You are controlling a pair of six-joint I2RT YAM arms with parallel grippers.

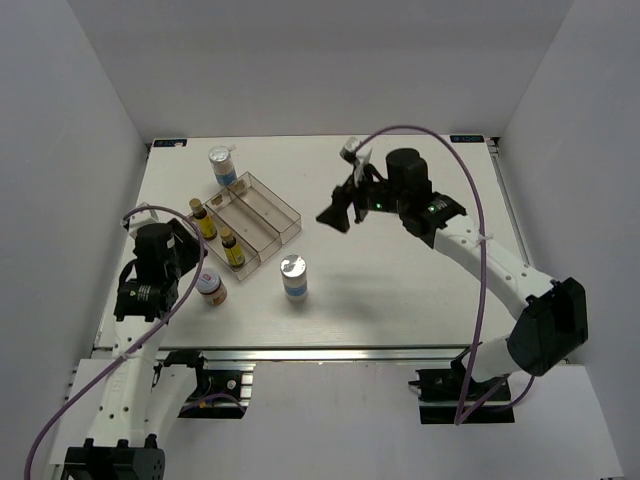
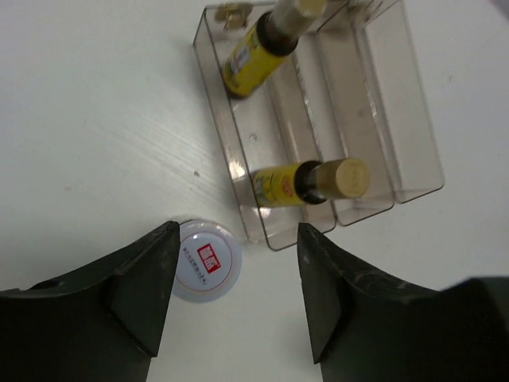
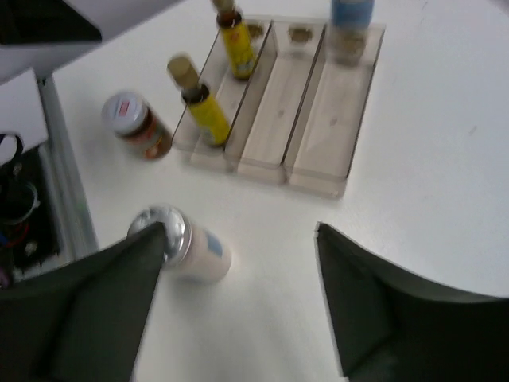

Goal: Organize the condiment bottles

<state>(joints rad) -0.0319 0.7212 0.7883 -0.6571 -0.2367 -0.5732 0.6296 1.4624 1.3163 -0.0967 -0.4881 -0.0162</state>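
Note:
Two slim yellow bottles (image 1: 203,218) (image 1: 232,248) stand in the left compartment of the clear tray (image 1: 272,212); both show in the left wrist view (image 2: 253,49) (image 2: 306,181). A silver-lidded jar (image 1: 293,277) stands on the table in front of the tray. A second one (image 1: 222,165) stands at the tray's far end; I cannot tell whether it is inside. A brownish pale-lidded jar (image 1: 211,288) stands left of the tray's near end. My left gripper (image 2: 235,294) is open and empty, raised beside that jar's lid (image 2: 205,260). My right gripper (image 3: 238,294) is open and empty, raised right of the tray.
The tray's middle and right compartments (image 3: 274,119) hold nothing along most of their length. The table's left edge (image 1: 125,255) runs close to the left arm.

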